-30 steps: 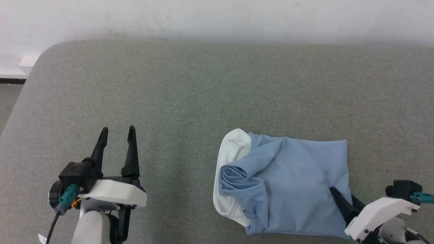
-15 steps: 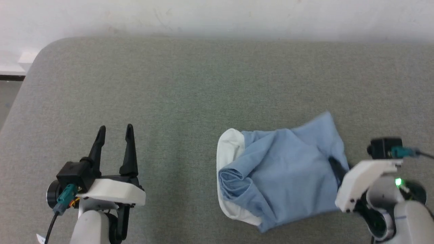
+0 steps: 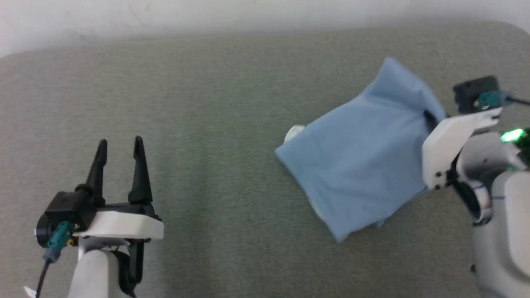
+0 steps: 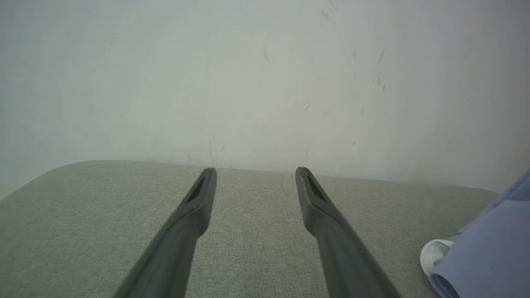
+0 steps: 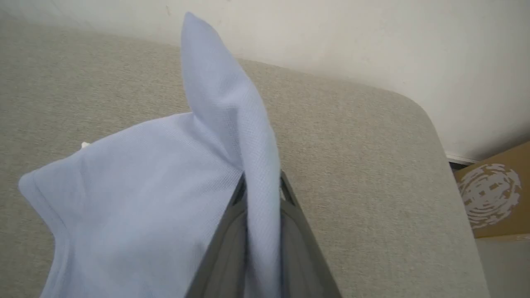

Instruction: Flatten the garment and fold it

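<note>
A second ago the shirt (image 3: pixel 364 165) lay bunched on the grey woven surface (image 3: pixel 207 103); now my right gripper (image 5: pixel 261 182), pinched narrow on its edge, has lifted it over the surface's right end so the soft blue knit hangs and smooths out. My left gripper (image 3: pixel 120 149) waits wide open over the surface's left end.
</note>
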Tool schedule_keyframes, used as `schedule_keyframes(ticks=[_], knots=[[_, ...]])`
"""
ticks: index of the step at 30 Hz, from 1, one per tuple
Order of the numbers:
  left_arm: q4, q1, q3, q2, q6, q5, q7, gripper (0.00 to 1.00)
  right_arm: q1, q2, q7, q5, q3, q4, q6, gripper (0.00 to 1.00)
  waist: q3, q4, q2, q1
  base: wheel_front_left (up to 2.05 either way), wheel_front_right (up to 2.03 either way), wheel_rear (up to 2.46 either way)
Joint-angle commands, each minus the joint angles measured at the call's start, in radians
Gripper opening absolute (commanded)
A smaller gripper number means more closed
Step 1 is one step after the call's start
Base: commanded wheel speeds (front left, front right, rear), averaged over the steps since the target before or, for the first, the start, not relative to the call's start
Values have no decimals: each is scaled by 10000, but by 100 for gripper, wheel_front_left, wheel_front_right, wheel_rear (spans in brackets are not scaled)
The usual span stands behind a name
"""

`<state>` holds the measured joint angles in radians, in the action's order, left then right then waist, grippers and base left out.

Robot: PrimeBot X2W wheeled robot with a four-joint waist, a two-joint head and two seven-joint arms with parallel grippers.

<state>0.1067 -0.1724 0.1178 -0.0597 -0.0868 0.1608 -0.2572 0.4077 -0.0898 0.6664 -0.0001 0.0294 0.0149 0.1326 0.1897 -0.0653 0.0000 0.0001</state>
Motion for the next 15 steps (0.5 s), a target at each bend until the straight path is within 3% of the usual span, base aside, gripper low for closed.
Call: schedule_keyframes(ticks=[1, 9, 15], knots=[[-94, -207, 62, -78, 13, -100, -45, 100, 313, -207, -99, -77, 105, 174, -19, 0, 713, -845, 0, -1, 0, 0, 0], [-879, -652, 265, -428, 141, -333, -45, 100, 1868, -1270, -1038, -782, 1054, 2005, -19, 0, 1957, -2034, 0, -1, 0, 0, 0], [-1456, -1054, 263, -751, 190, -453, 238, 100, 2840, -1965, -2138, -1683, 2094, 3172, -19, 0, 2931, -2384, 0, -1, 0, 0, 0]])
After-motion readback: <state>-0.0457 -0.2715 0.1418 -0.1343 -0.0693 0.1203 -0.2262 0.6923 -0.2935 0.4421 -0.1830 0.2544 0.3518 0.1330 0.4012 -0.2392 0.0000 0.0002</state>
